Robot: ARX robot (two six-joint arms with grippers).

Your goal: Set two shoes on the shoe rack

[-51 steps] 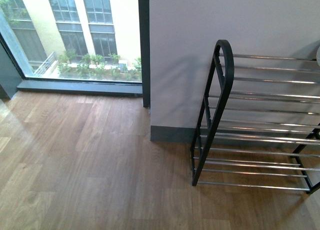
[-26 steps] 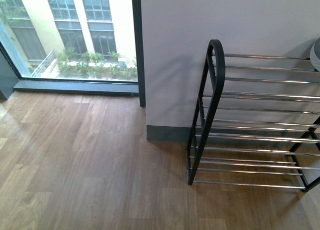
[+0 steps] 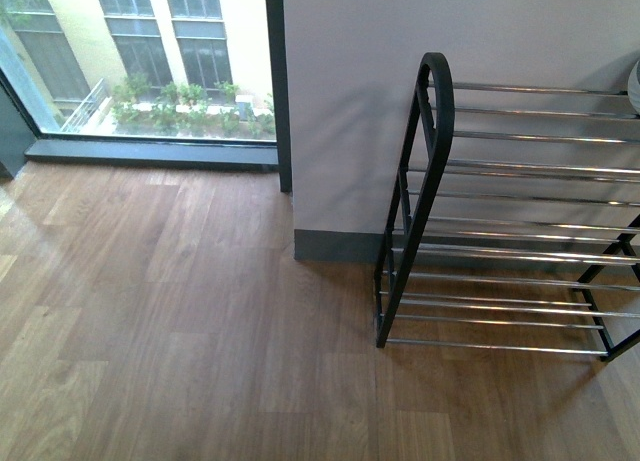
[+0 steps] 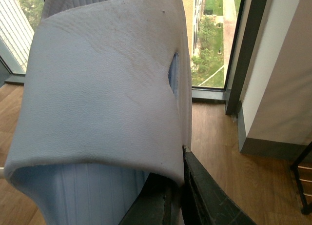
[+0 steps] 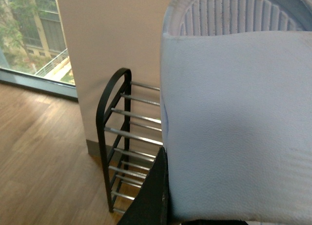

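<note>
From my body camera I see the shoe rack (image 3: 510, 221) standing on the wooden floor (image 3: 170, 321) against the pale wall (image 3: 400, 41), to the right of a tall window (image 3: 140, 56); its black end frame (image 3: 415, 206) curves over the top and its silver rods run off the right edge; at that edge, on the top tier, a sliver of something grey and rounded (image 3: 634, 89) shows, too little to name; neither of my arms appears in this view.

My left wrist camera is nearly filled by one shoe (image 4: 102, 88), seen from its top side; a pale, finely textured surface covers most of it and a ribbed white footbed shows above and below it; a dark finger (image 4: 195, 195) of my left jaws lies against its lower edge, so I judge the left jaws clamped on it; beyond it are the window and the floor.

My right wrist camera shows the other shoe (image 5: 234, 122) the same way, ribbed white footbed at the top, pale textured surface below; a dark finger (image 5: 151, 195) presses along its side, so the right jaws grip it; the rack (image 5: 124, 137) stands beyond, near the wall, apart from the shoe.
</note>
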